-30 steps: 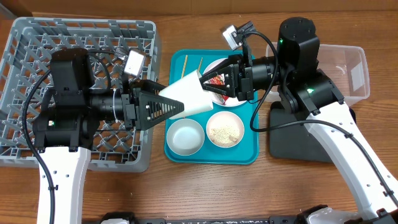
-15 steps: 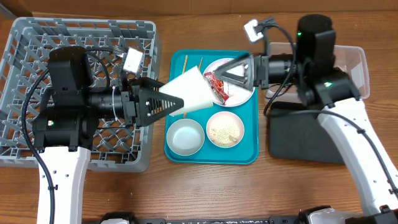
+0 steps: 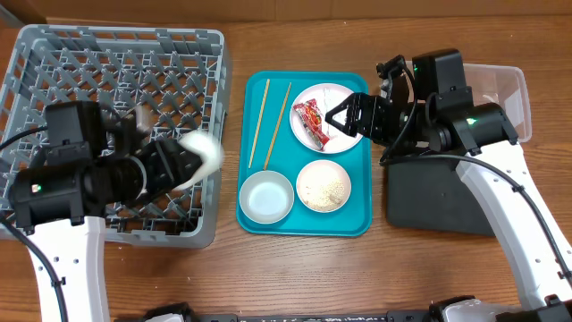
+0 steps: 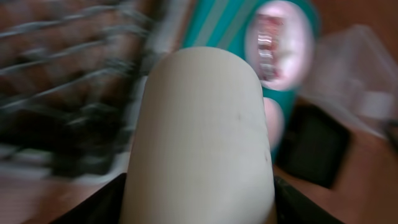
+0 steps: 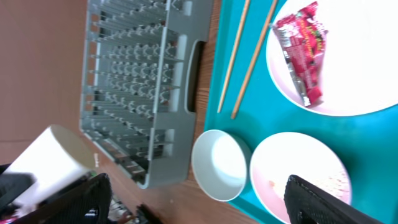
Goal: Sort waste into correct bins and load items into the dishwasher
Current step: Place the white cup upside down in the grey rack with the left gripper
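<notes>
Gripping a white cylindrical cup between its fingers, the left end effector hangs over the right edge of the large grey lattice dish rack, blurred in both views. The right end effector stands wide open and empty above the round white plate, where the crumpled red-and-white snack wrapper lies. This plate sits on the flat teal tray with two wooden chopsticks, a small round white bowl and a white saucer of rice grains. A clear plastic tub and a shallow black tray sit to the tray's right on the table.
</notes>
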